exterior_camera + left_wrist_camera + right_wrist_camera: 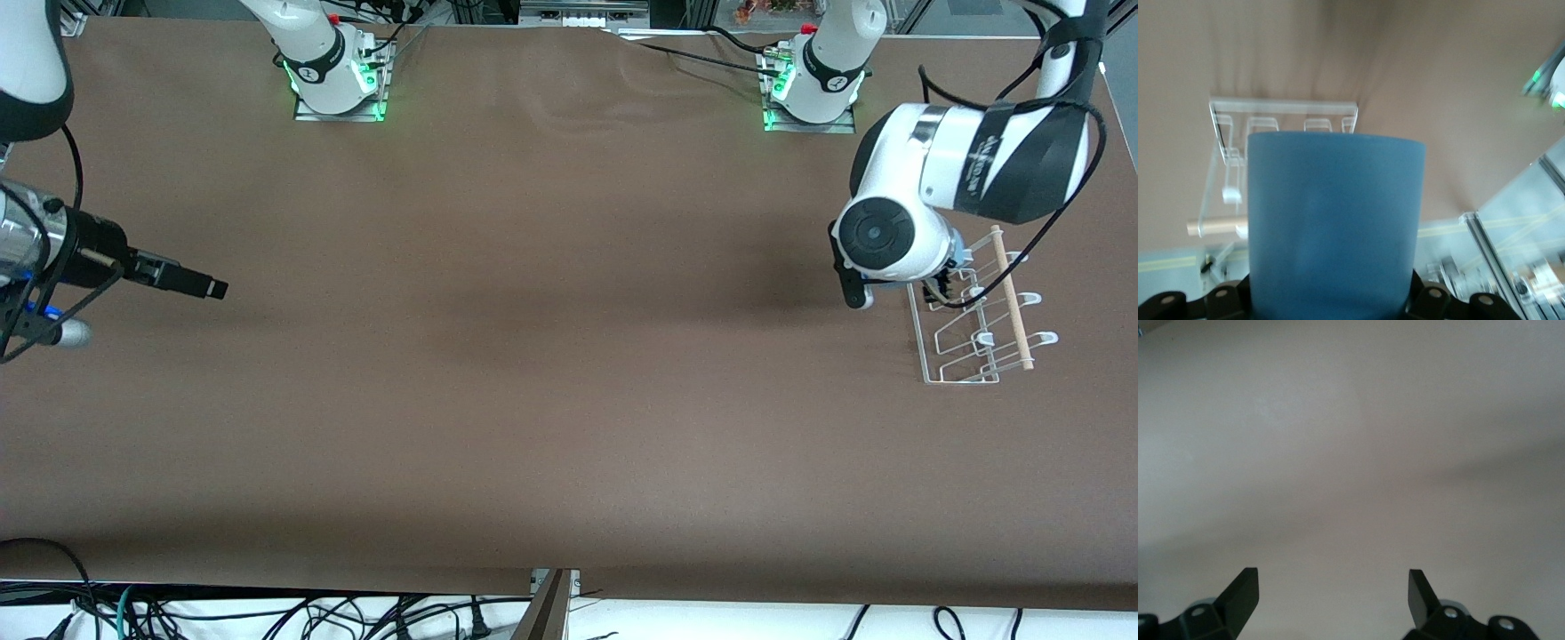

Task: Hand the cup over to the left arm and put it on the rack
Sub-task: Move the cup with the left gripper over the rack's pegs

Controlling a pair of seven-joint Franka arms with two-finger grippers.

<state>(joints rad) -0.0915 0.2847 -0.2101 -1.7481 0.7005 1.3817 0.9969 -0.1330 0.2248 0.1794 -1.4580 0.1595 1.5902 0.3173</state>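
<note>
Bending over the rack (976,313), left claw (1331,300) grips the cup (1333,223) (right claw (1333,590) waits, released).

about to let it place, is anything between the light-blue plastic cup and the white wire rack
Nothing visible. The left gripper holds the light-blue plastic cup over the white wire rack, whose pegs show bare in the left wrist view. The right gripper, open, waits over the brown table at the right arm's end.

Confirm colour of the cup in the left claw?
Light blue, plain, no pattern. The cup shows best in the left wrist view, filling the frame over the rack.
</note>
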